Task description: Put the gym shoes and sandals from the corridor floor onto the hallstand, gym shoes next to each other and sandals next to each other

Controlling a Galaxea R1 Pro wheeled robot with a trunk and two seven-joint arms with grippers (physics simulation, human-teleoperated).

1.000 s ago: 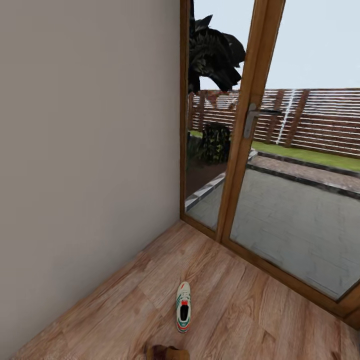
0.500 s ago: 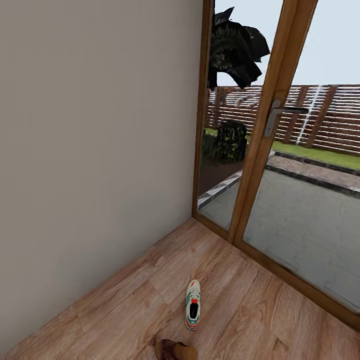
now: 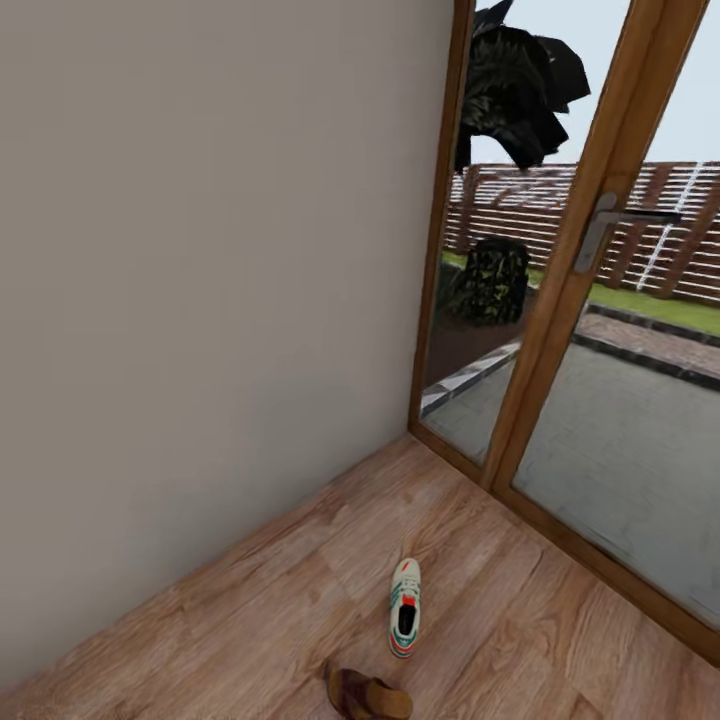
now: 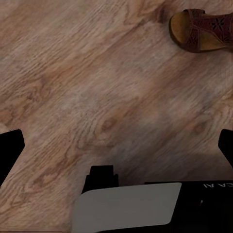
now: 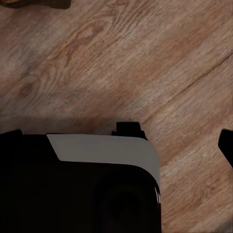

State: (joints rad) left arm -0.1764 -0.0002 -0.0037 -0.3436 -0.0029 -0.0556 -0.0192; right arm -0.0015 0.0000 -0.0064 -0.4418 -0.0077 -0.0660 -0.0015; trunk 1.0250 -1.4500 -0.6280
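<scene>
— Where are the shoes?

— Going left to right on the corridor floor [image 3: 250, 620]: one sandal [image 3: 368, 693] at the lower edge, one gym shoe [image 3: 404, 621] just beyond it, near the glass door [image 3: 600, 400].

— How would they handle?

— Probably light. The sandal's strap looks soft; I'd grip the sneaker's stiffer heel or sides.

— The hands?

— Left hand [image 4: 116, 150] and right hand [image 5: 116, 145] are both spread wide and empty over bare planks.
</scene>
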